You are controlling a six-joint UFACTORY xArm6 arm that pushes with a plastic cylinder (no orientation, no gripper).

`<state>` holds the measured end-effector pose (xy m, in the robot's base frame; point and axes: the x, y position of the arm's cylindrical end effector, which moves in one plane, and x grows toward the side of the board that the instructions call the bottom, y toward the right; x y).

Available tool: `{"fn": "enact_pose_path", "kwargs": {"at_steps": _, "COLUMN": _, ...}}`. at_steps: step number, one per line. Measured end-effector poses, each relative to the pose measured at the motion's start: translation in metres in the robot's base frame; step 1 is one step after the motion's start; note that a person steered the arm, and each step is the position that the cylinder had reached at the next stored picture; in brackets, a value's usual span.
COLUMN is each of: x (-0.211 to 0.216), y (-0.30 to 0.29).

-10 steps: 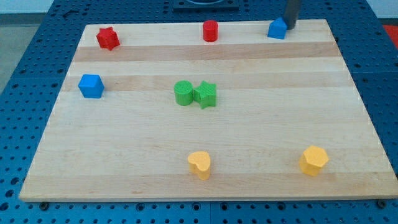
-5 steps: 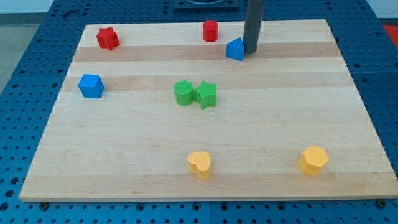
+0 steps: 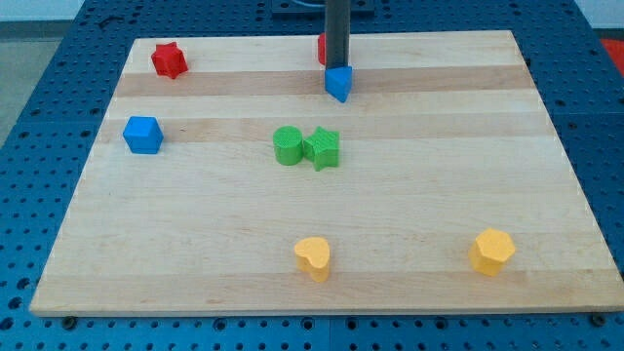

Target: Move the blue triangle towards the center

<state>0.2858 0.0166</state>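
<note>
1. Board [image 3: 546, 146] of pale wood lay on a blue pegboard [image 3: 39, 117].
2. Rod ended in my tip [image 3: 336, 66], a bare end with nothing clamped, touching the blue triangle [image 3: 338, 83] from the view's top.
3. Blue triangle sat above the green star [image 3: 322, 148] and green cylinder [image 3: 288, 145], near the red cylinder [image 3: 321, 48].

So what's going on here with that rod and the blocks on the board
My tip is pressed against the top side of the blue triangle, pushing it toward the middle of the wooden board. The triangle sits just above the green cylinder and green star near the centre. The rod partly hides a red block behind it.
</note>
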Motion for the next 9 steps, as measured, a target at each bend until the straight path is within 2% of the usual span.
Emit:
{"fn": "enact_pose_path", "kwargs": {"at_steps": 1, "x": 0.026, "y": 0.002}}
{"fn": "enact_pose_path", "kwargs": {"at_steps": 2, "x": 0.034, "y": 0.01}}
{"fn": "enact_pose_path", "kwargs": {"at_steps": 4, "x": 0.056, "y": 0.066}}
{"fn": "enact_pose_path", "kwargs": {"at_steps": 5, "x": 0.054, "y": 0.054}}
{"fn": "enact_pose_path", "kwargs": {"at_steps": 6, "x": 0.047, "y": 0.012}}
{"fn": "enact_pose_path", "kwargs": {"at_steps": 7, "x": 0.078, "y": -0.002}}
{"fn": "enact_pose_path", "kwargs": {"at_steps": 8, "x": 0.1, "y": -0.005}}
{"fn": "enact_pose_path", "kwargs": {"at_steps": 9, "x": 0.08, "y": 0.017}}
